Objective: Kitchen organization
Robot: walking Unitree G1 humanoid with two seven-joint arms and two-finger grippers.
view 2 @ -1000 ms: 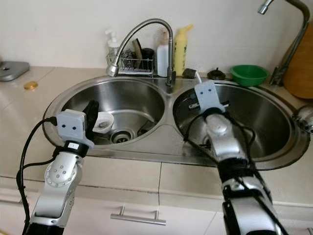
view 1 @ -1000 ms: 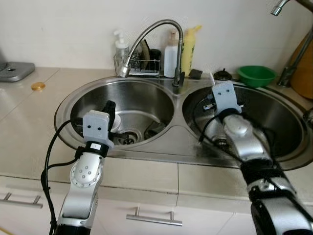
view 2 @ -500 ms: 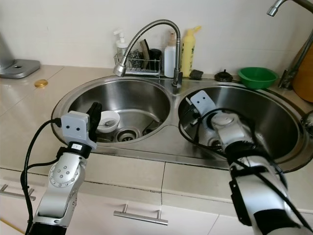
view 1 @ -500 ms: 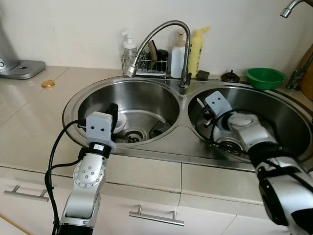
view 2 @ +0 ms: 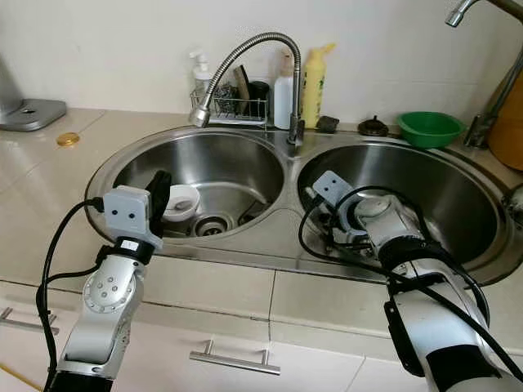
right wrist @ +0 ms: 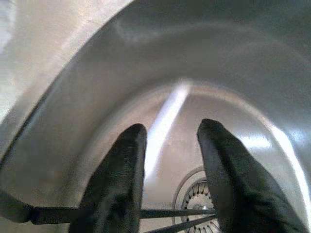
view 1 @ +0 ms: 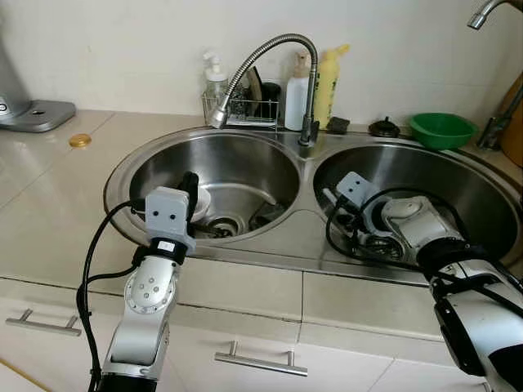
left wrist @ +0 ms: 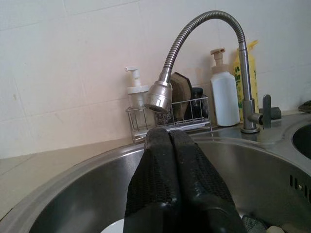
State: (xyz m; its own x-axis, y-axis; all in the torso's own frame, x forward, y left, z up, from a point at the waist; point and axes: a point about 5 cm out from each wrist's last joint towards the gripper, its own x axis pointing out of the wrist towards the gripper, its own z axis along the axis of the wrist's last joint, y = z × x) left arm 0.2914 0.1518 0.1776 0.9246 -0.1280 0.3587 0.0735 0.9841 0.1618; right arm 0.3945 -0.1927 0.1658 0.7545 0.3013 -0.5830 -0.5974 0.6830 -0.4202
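- The counter (view 1: 49, 212) carries a double sink; a gold lid (view 1: 79, 140) lies far left.
- Left pincer (left wrist: 171, 145), fingers pressed together, hangs over the inside of the left basin (view 1: 245, 159).
- A white bowl (view 2: 181, 198) lies in that basin, just beside the pincer's tips, near the drain (view 1: 222, 226).
- Right pincer (right wrist: 170, 145) reaches into the right basin (view 1: 458, 175), fingers spread, holding nothing, above its drain (right wrist: 199, 201).
- A green bowl (view 1: 442, 127) sits behind.

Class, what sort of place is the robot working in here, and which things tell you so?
Most likely a home kitchen: a double steel sink set in a tiled counter, a bendy tap, and soap bottles behind it.
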